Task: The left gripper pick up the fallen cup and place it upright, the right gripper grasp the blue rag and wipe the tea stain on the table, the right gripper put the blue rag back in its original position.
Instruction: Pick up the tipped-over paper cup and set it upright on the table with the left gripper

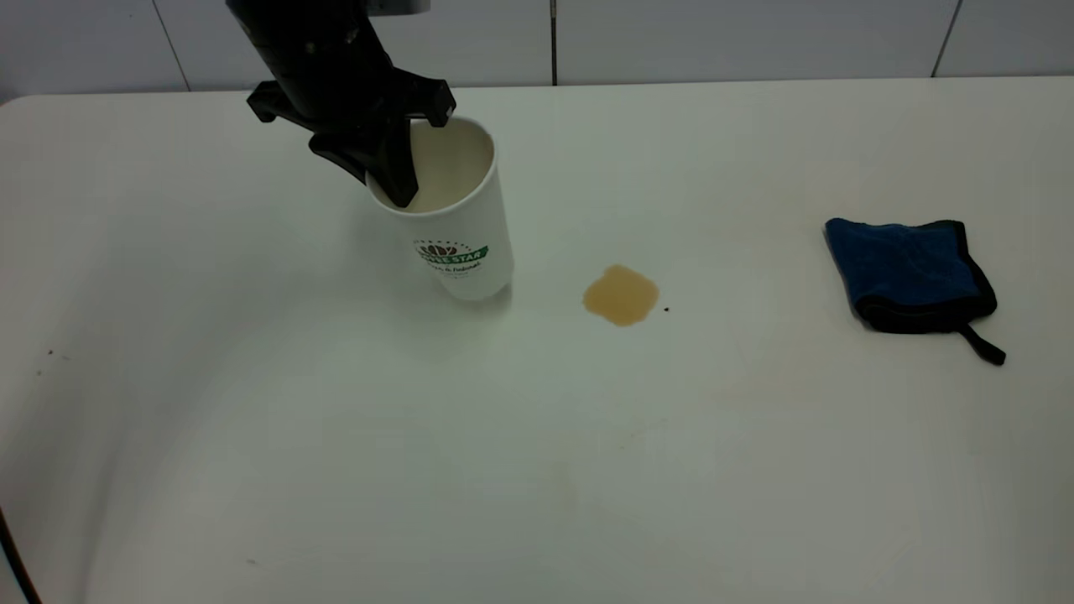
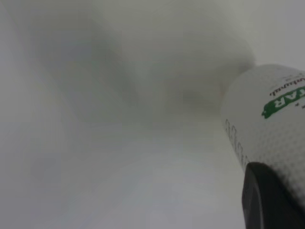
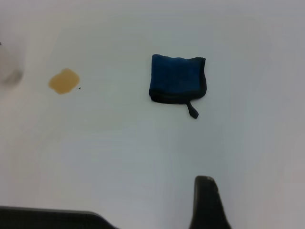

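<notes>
The white paper cup [image 1: 457,226] with the green logo stands tilted at the table's [image 1: 537,470] back left, mouth up, its base down at the surface. My left gripper [image 1: 382,172] is shut on its rim, one finger inside the cream interior. In the left wrist view the cup's wall [image 2: 267,109] lies against a dark finger [image 2: 267,200]. The light-brown tea stain [image 1: 621,294] lies just right of the cup. The blue rag [image 1: 910,273] lies folded at the right, strap toward the front. The right wrist view looks down on rag [image 3: 176,78] and stain [image 3: 63,80]; one finger [image 3: 206,202] stands alone, high above the table.
A tiny dark speck [image 1: 666,309] sits beside the stain. A tiled wall [image 1: 755,38] runs behind the table's far edge. The table's rounded left corner [image 1: 25,109] is near the left arm. Bare tabletop spreads across the front and between stain and rag.
</notes>
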Action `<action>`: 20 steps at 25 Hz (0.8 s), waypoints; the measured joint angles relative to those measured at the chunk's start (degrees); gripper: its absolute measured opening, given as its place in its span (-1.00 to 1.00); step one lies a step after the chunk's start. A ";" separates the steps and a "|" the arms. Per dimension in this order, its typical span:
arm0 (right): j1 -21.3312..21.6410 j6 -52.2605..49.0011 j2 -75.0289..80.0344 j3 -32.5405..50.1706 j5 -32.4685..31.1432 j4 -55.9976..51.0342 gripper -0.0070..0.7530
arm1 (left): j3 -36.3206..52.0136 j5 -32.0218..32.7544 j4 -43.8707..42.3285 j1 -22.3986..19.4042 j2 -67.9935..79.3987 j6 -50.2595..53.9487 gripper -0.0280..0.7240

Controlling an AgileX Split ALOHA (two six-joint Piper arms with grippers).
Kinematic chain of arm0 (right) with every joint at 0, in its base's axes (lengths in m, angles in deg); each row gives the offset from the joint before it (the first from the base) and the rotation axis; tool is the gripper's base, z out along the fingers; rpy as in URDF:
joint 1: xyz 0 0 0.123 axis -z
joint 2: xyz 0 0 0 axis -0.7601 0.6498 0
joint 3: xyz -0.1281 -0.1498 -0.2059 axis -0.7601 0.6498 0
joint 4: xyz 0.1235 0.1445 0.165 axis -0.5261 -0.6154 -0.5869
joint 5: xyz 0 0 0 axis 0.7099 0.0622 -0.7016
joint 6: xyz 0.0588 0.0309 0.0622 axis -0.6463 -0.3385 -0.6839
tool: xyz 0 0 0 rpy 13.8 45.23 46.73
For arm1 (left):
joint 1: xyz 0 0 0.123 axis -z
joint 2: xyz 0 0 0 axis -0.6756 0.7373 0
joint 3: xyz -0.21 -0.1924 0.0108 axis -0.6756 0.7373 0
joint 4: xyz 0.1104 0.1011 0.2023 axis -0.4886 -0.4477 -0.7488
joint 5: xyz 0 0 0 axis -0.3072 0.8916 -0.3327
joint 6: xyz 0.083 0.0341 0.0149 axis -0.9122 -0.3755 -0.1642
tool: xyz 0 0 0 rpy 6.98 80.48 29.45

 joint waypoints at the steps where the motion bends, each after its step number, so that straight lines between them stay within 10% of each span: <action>1: 0.00 0.00 0.00 0.00 0.00 0.00 0.42 | 0.00 -0.07 0.00 0.00 0.24 0.00 -0.91; 20: 0.00 0.00 0.00 0.00 0.00 0.00 0.42 | 0.00 -4.20 0.39 0.00 3.26 0.25 -0.67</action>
